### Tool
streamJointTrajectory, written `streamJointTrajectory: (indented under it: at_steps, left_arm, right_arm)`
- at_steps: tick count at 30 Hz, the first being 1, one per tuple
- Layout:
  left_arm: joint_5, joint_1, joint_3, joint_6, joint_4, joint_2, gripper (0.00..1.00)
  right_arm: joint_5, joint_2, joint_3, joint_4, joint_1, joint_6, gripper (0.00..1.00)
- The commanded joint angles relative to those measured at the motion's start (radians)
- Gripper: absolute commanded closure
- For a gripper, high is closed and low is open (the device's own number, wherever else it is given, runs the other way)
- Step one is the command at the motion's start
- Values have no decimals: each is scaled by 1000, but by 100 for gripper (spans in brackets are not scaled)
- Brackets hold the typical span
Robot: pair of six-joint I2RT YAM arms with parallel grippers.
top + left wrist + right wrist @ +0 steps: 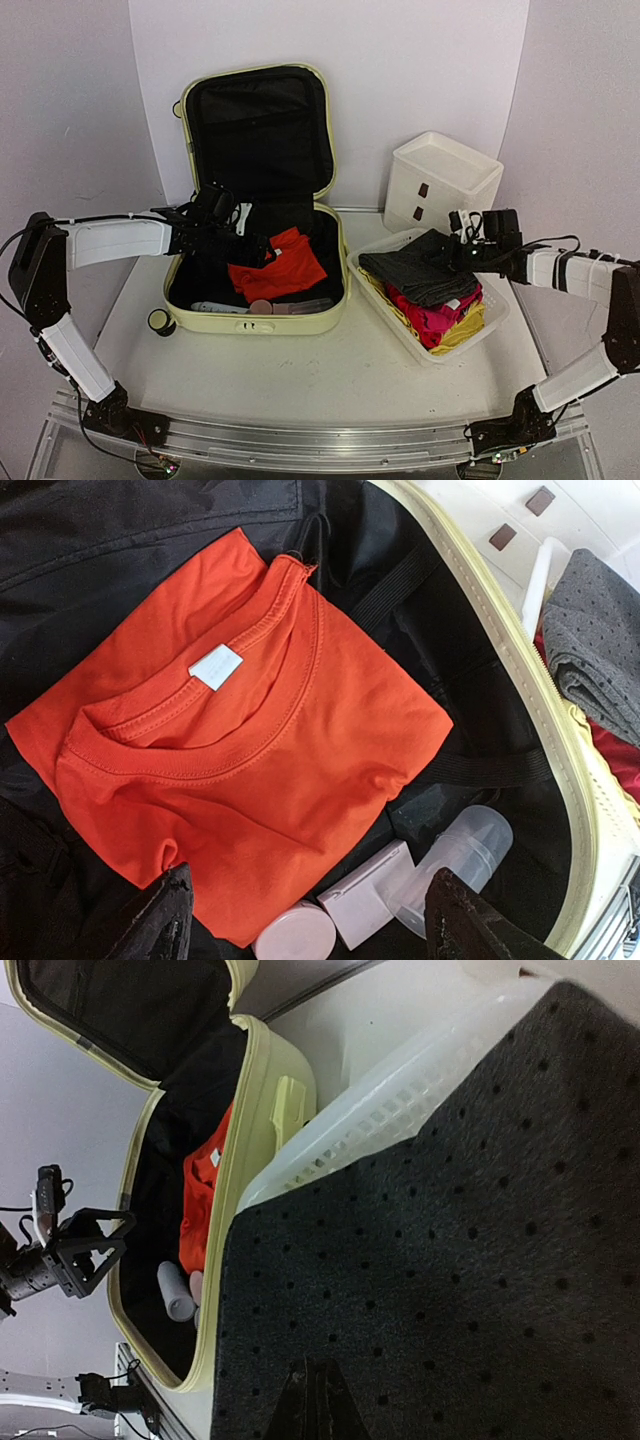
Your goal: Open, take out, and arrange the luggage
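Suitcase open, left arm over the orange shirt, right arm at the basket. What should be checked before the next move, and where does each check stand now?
1. The luggage is open with its lid up: ok.
2. The left gripper is open above the orange T-shirt: ok.
3. Nothing lies on the orange T-shirt: ok. The clear bottle lies beside its edge.
4. The drop spot over the basket is free: not ok. The right gripper, shut, is at the gray garment on top of the pile.
5. The right gripper has let go of the gray garment: cannot tell.
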Motion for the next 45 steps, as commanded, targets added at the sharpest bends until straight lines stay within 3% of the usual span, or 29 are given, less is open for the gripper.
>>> streamJointTrajectory:
  at_steps: [1,4,8,16,21,25,32,35,39,42,45]
  left_arm:
    - [-4,-3,46,-7,31,-30,19]
    - [-4,-3,45,-9,31,-32,19]
    - [-9,-3,50,-12,30,-32,19]
    - [-15,-3,55,-22,29,-33,20]
    - [-50,-3,45,-20,28,-57,19]
    - [-90,-1,38,-25,18,-72,17]
    - [-191,24,30,-98,-15,-61,9]
    - [-156,60,31,-156,-33,-37,1]
    - [-19,137,27,-240,-43,24,1]
    - [7,163,24,-274,-36,71,5]
    - [15,173,30,-280,-24,105,12]
  right_arm:
    - [-100,79,-181,426,33,153,100]
    - [-64,153,-300,542,83,176,100]
    - [14,182,-383,562,106,142,100]
    - [239,-116,-136,108,105,-90,100]
    - [340,-99,57,-47,90,-187,100]
    - [321,-6,114,-6,45,-204,100]
    - [163,273,41,213,-13,-84,100]
    - [154,318,0,265,-14,-51,100]
    - [181,240,-11,249,-13,-64,100]
    - [196,180,44,157,9,-106,84]
    - [254,149,135,22,78,-150,77]
